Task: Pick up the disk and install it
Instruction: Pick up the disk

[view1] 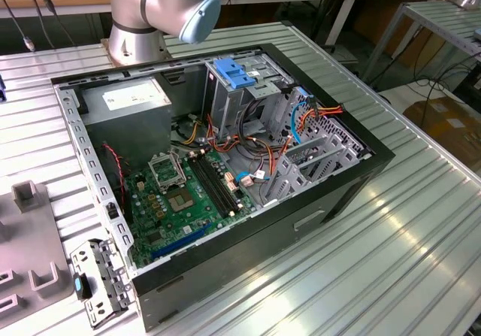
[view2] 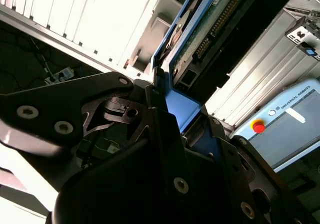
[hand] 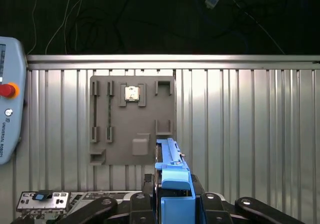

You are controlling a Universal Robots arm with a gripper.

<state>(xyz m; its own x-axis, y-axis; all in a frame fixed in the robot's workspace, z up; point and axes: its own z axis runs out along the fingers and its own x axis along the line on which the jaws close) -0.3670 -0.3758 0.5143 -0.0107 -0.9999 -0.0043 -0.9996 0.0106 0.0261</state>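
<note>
Holding the disk (hand: 172,176) edge-on between clenched jaws, above the ribbed surface (hand: 240,114) beside a grey fixture plate (hand: 132,119). Carrying stage, apparently; not yet in the open computer case (view1: 248,253). Probably calls for squaring blue rails to the drive cage (view1: 225,103).

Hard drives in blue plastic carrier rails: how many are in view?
1. The flat hard drive in blue plastic rails is clamped in the black gripper, in both wrist views. More may be hidden inside the grey metal cage in the exterior view.
</note>
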